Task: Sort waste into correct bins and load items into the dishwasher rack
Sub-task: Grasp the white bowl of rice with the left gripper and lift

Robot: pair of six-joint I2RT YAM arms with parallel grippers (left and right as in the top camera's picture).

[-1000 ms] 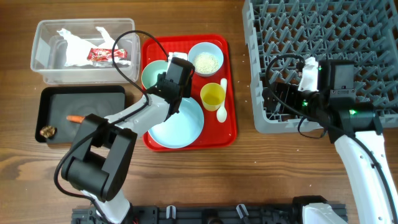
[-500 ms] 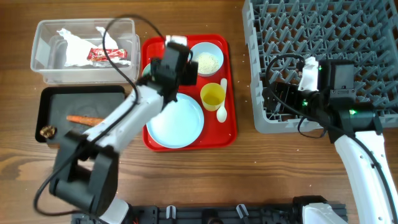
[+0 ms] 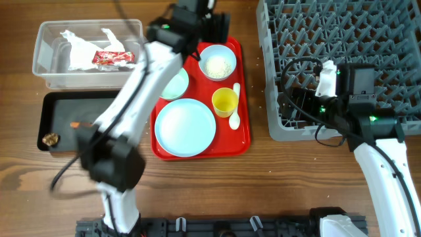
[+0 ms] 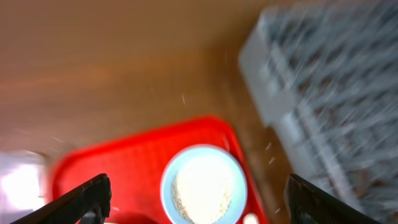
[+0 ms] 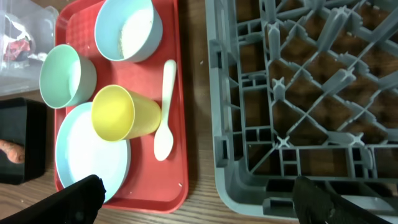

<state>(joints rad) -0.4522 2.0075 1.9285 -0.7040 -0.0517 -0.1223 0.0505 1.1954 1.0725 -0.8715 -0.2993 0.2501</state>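
Hovering over the far end of the red tray, the left gripper has its jaws spread wide with nothing between them. Its wrist view is blurred, yet the rice bowl shows directly below the gap, with white rice grains heaped inside it. The left arm reaches up the table from the near edge, crossing over the right part of the black tray and hiding part of the green bowl.

The right gripper also stands wide open and holds nothing. It hangs above the corner of the dishwasher rack nearest the red tray, with its camera looking across at the dishes.

All the dishes sit on the red tray. The blue plate fills the near end. The yellow cup stands just beside the plate's rim, and the white spoon lies beside the cup on the side toward the rack. The green bowl and the rice bowl sit side by side at the far end.

Left of the red tray, the clear tub holds the crumpled napkin and the red-and-white wrapper. The black tray lies just on the near side of the tub. It carries the orange stick, mostly hidden by the arm, and the brown scrap at its left end.
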